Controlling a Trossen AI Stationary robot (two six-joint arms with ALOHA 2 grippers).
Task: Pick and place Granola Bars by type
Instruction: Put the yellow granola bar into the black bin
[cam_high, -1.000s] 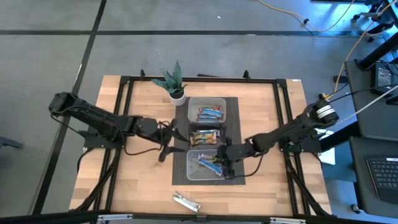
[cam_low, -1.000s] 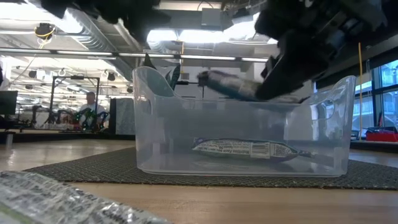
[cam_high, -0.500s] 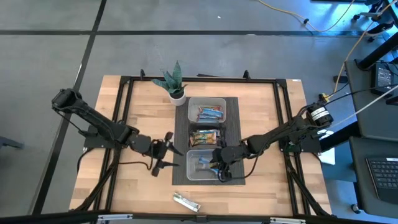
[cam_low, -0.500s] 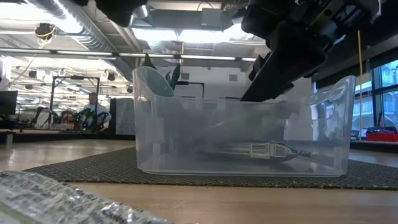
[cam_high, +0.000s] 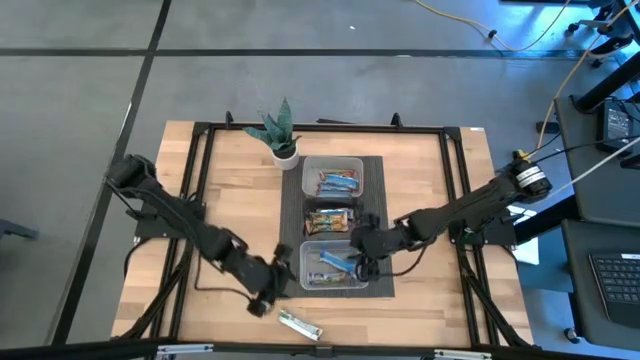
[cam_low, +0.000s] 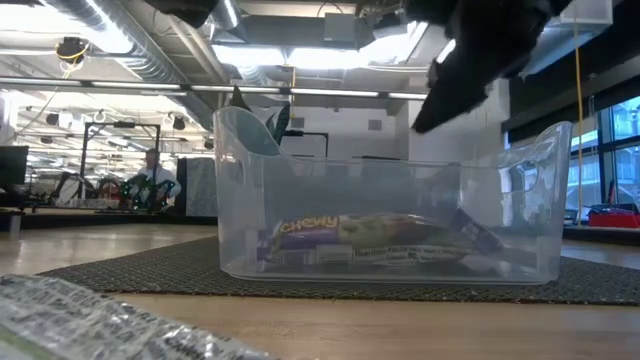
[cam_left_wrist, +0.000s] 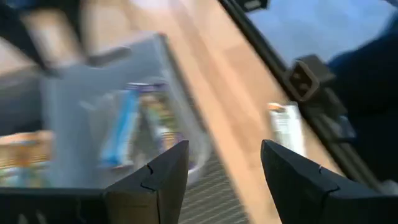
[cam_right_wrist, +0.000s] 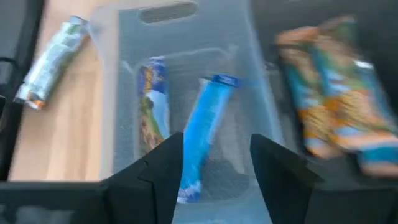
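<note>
Nearest the counter's (cam_high: 230, 180) front edge, at about six o'clock, one silver-white granola bar (cam_high: 299, 323) lies loose on the bare wood, outside every bin, its wrapper crinkled and shiny; the left claw (cam_high: 266, 293) hangs just beside it at its ten o'clock, fingers spread and empty, so the step in hand looks like the reach for this last stray bar; the next move calls for lowering over it, lining the fingers across its narrow width, and closing on it.

Just beyond, the near clear bin (cam_high: 332, 266) on the dark mat (cam_high: 375, 170) holds a bright blue bar (cam_right_wrist: 204, 129) lying slantwise beside a second bar (cam_right_wrist: 152, 102) with green and yellow print; the right claw (cam_high: 362, 254) sits over this bin's three o'clock rim, fingers apart and holding nothing, seemingly just done with a drop.

Farther on, toward twelve o'clock, the middle bin (cam_high: 332, 221) carries yellowish-gold bars, the far bin (cam_high: 333, 181) blue and brown-red ones; a potted plant (cam_high: 278, 132) stands beyond at eleven o'clock.
</note>
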